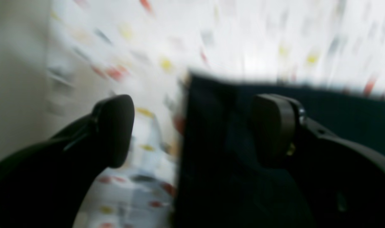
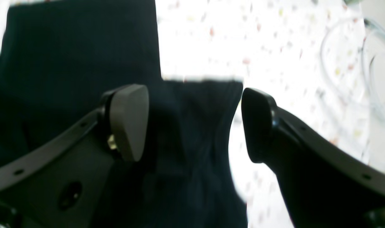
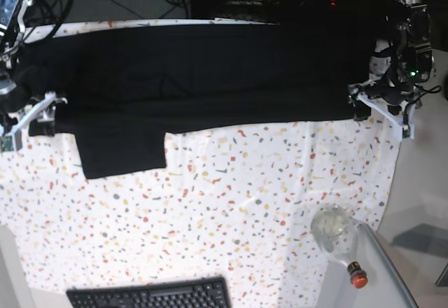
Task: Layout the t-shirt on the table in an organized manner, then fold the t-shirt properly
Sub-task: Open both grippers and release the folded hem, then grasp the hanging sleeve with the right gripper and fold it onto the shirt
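1. The t-shirt [image 3: 196, 70] lies stretched in a long band across the far side of the bench [image 3: 231, 203], with one sleeve [image 3: 120, 150] hanging down toward the near side. From where I stand it looks partly folded, so the fold is only as good as this layout.
2. The left gripper [image 1: 192, 129] stands spread, one fingertip over the speckled cloth and the other over the black fabric, straddling the shirt's edge. If it pulls away low, a pad could snag the hem and drag the corner out of line.
3. The right gripper [image 2: 192, 123] is also spread, with a ridge of fabric rising between its pads. I cannot tell whether cloth clings to a pad; if it does, lifting would pull a wrinkle into that end.
4. The sleeve sticks out from the band. A fold made without tucking it would likely leave a lopsided bundle.
5. A glass bottle [image 3: 337, 234] and a keyboard [image 3: 150, 295] sit at the near edge, well apart from the shirt; a wide arm sweep could knock them.
6. Loose cables [image 2: 369, 63] lie near the right gripper and could catch.
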{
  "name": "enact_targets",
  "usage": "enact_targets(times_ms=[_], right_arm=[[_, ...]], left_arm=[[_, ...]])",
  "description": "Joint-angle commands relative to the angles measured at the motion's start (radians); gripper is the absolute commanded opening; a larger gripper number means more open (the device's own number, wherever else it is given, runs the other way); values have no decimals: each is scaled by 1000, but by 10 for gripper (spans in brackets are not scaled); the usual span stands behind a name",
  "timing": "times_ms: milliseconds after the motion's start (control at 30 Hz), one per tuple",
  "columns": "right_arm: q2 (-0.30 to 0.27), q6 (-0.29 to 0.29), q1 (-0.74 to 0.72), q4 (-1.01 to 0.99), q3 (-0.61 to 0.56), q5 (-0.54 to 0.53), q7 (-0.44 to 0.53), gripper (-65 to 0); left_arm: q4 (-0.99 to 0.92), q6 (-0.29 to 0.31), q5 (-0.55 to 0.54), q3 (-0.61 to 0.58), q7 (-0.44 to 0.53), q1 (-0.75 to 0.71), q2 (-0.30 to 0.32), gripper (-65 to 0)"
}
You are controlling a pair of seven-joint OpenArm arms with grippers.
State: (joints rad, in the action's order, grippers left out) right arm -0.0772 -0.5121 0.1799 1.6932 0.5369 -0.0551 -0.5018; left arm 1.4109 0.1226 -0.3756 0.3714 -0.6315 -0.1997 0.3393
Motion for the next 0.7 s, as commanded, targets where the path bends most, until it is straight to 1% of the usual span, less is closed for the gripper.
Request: enact_targets(times_ms=[0, 100, 200, 233, 267, 300, 333, 433, 567, 600, 667], right_arm=[[-22, 3, -58, -23, -28, -12, 1, -218], [-72, 3, -193, -180, -100, -12, -34, -218], [-109, 10, -374, -448, -163, -12, -34, -218], [-118, 10, -431, -540, -176, -10, -25, -218], [-123, 11, -471, -618, -183, -10, -5, -218], [-126, 11, -507, -687, -185, -10, 22, -218], [-126, 11, -543, -764, -192, -10, 59, -218], [-152, 13, -610, -945, -232, -10, 162, -218], [-163, 16, -653, -1109, -303, -10, 246, -218], [-161, 25, -656, -1129, -315, -10, 260, -218], [-158, 62, -656, -1162, -332, -10, 288, -218]], left_arm=[[34, -7, -1, 47, 17, -10, 10, -102], [87, -7, -1, 134, 17, -40, -3, -102], [144, -7, -1, 223, 20, -94, -22, -107], [155, -5, -1, 246, 20, -113, -32, -133], [163, -5, -1, 263, 22, -129, -39, -179], [167, -5, -1, 275, 22, -142, -45, -240], [173, -5, -1, 288, 22, -156, -52, -329], [167, -5, -1, 298, 22, -185, -65, -650], [163, -5, -1, 301, 22, -214, -70, -650], [164, -5, -1, 301, 22, -218, -70, -650], [166, -5, -1, 301, 22, -221, -75, -650]])
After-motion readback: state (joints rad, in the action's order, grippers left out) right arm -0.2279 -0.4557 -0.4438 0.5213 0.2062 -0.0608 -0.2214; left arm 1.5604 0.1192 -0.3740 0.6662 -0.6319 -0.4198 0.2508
